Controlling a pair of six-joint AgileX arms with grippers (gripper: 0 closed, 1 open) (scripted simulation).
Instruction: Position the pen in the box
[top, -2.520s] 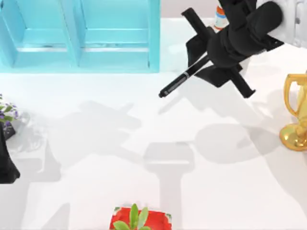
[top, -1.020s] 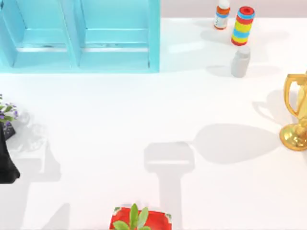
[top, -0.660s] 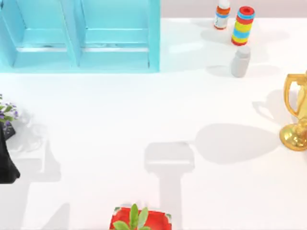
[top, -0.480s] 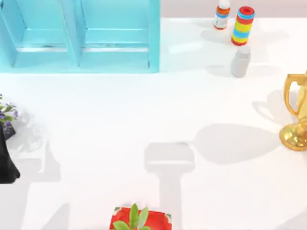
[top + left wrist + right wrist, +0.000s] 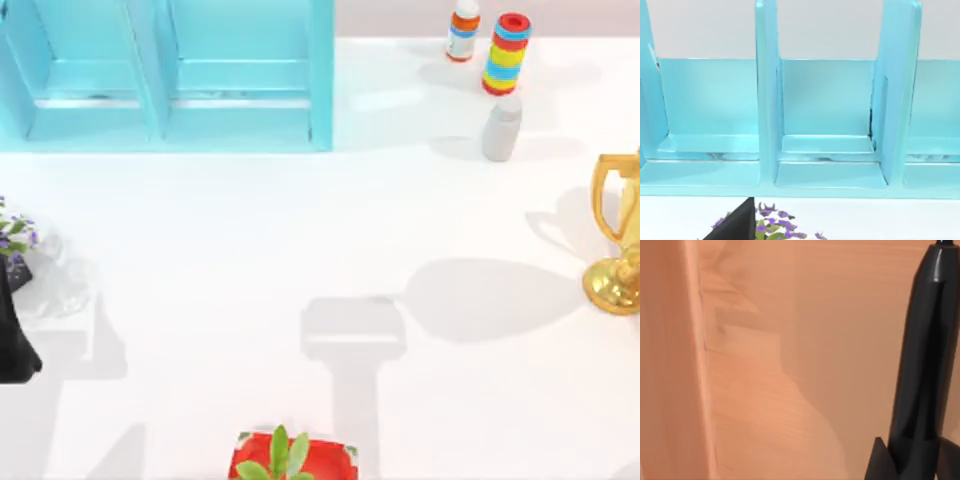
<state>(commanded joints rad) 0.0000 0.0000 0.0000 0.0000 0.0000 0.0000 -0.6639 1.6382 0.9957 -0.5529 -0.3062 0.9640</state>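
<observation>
The pen (image 5: pixel 922 360) is a glossy black shaft standing close to a light brown wooden surface (image 5: pixel 790 365) with an upright wall (image 5: pixel 670 360) beside it, which looks like the inside of the box. My right gripper (image 5: pixel 912 462) is shut on the pen, with one dark fingertip on each side of its lower end. Whether the pen touches the wood cannot be told. My left gripper (image 5: pixel 12 340) is parked at the table's left edge.
A cyan shelf unit (image 5: pixel 170 75) fills the back left. At the back right stand a small bottle (image 5: pixel 463 30), a striped stack (image 5: pixel 507 52) and a grey bottle (image 5: pixel 501 127). A gold trophy (image 5: pixel 620 240) stands right, a red potted plant (image 5: pixel 290 458) front, purple flowers (image 5: pixel 12 235) left.
2.5 s ago my right arm held the pen over the back right of the table; it has since left the top view. Over the last second nothing on the table moved.
</observation>
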